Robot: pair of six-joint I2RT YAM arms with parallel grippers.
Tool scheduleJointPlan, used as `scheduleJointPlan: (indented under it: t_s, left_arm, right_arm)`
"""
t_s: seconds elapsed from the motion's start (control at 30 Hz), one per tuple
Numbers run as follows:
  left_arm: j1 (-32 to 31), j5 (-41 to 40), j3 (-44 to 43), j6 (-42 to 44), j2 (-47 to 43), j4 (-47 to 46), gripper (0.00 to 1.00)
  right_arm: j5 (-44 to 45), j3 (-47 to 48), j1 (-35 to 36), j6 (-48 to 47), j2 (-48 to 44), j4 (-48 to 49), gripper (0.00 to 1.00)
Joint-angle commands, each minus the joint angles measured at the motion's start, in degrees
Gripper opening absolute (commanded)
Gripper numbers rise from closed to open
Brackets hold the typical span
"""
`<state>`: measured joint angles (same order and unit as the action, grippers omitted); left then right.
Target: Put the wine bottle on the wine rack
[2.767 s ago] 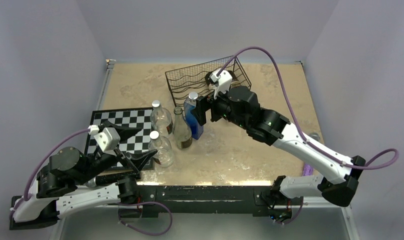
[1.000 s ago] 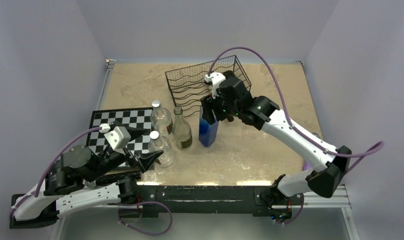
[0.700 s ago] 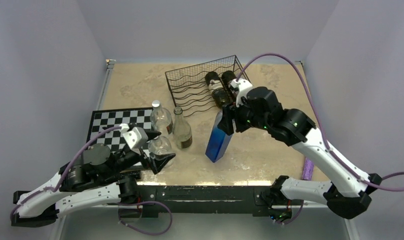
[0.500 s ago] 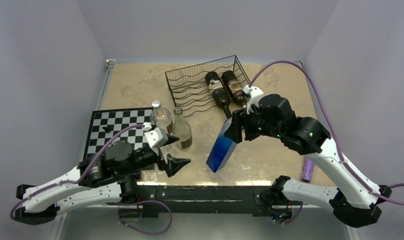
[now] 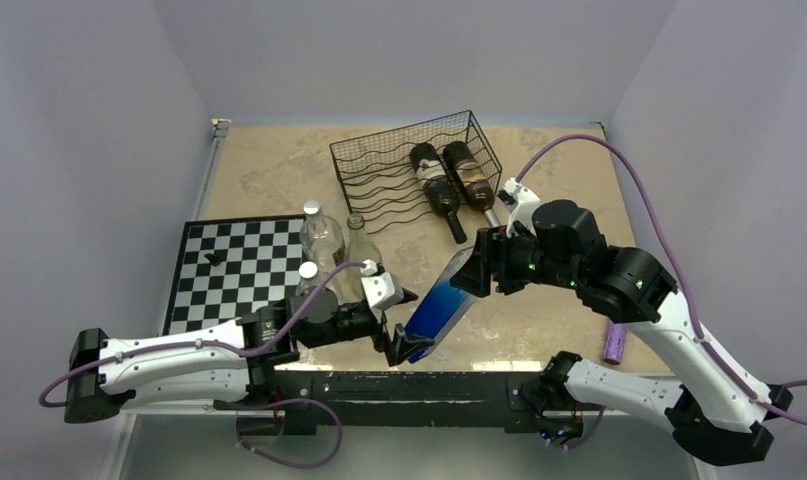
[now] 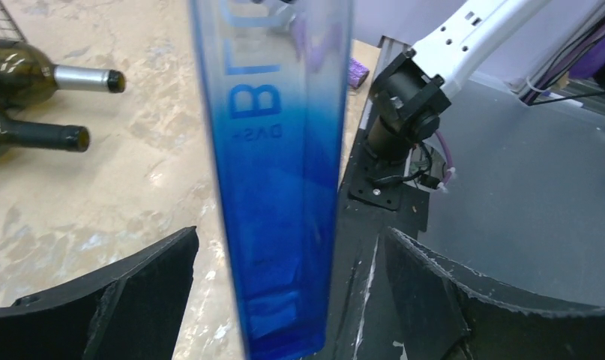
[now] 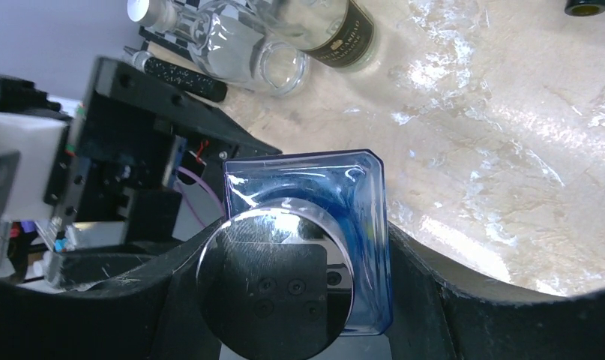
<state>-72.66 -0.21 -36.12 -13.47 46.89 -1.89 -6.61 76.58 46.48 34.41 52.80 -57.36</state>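
Observation:
The blue square glass bottle (image 5: 437, 305) hangs tilted above the table's front edge, base down toward the left. My right gripper (image 5: 479, 270) is shut on its neck; in the right wrist view the silver cap (image 7: 275, 279) sits between my fingers (image 7: 464, 300). My left gripper (image 5: 407, 322) is open, with a jaw on each side of the bottle's base (image 6: 280, 225) and a gap on both sides. The black wire wine rack (image 5: 379, 165) stands at the back with two dark wine bottles (image 5: 437, 190) lying in it.
A chessboard (image 5: 234, 270) lies at the left with a small black piece on it. Two clear bottles (image 5: 319, 235) and a brown-labelled bottle (image 5: 359, 250) stand beside it, behind my left arm. A purple object (image 5: 616, 342) lies at the front right edge.
My right gripper lifted the blue bottle off the table, tilted it and carried it toward the front edge. My left arm swung right and its open jaws now straddle the bottle's base.

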Motion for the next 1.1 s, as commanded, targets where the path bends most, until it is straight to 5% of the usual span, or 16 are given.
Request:
scheduleJointPlan:
  t_s: [0.0, 0.4, 0.67, 0.97, 1.07]
  left_arm:
    - [-2.60, -1.85, 3.46, -0.61, 2.13, -13.83, 0.97]
    - [-3.71, -7.54, 5.19, 1.83, 8.63, -16.30, 0.96]
    - [-3.71, -7.66, 7.18, 3.66, 9.55, -19.46, 0.77]
    - [-3.71, -7.12, 10.52, 6.48, 8.32, -21.11, 0.74]
    - [-3.71, -7.09, 11.06, 7.67, 7.68, -20.66, 0.56]
  right_arm:
    - [-2.88, 1.32, 0.02, 6.32, -2.04, 13.83, 0.00]
    - [-3.71, -0.15, 0.03, 11.21, -3.92, 19.34, 0.00]
    - [-3.39, -2.37, 0.04, 15.05, -5.50, 20.23, 0.00]
    - [-2.68, -3.36, 0.01, 16.72, -7.11, 20.93, 0.00]
    - [-2.62, -3.81, -0.01, 16.88, -7.41, 20.97, 0.00]
